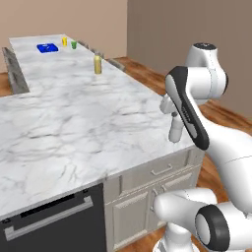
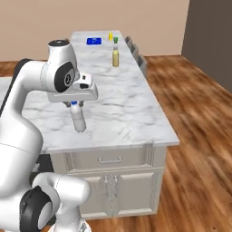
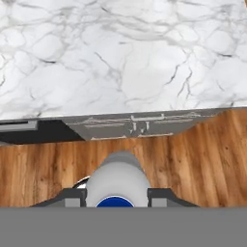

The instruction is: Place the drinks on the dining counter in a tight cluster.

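From the left base view, my gripper (image 1: 175, 116) hangs off the near right corner of the marble-topped cabinet (image 1: 74, 128), my forearm crossing in front of it. Below the hand the clear bottle (image 1: 175, 130) hangs upright, its pale body seen against the counter's edge. Far down the long white slab, the yellow juice bottle (image 1: 98, 64) stands alone, upright. Beyond it, at the far end, sit a blue tray (image 1: 47, 48), a small yellow cup (image 1: 64, 42) and a small green cup (image 1: 74, 45), the two cups just beside each other and near the tray. A dark oven front (image 1: 51, 219) fills the cabinet's lower left, with pale drawers to its right.

From the right base view, my gripper (image 2: 75, 105) is clamped on the clear bottle (image 2: 79, 119) at its blue cap, the body hanging over the near part of the marble; I cannot tell whether its base touches the top. The yellow juice bottle (image 2: 115, 57) stands well apart, farther along the slab, and the small green cup sits well behind it. Grey stools (image 2: 142, 63) line the right side.

In the hand view, my two fingers (image 3: 161, 195) press either side of the bottle's blue cap (image 3: 115, 202), with wooden floor (image 3: 193, 159) below and marble above
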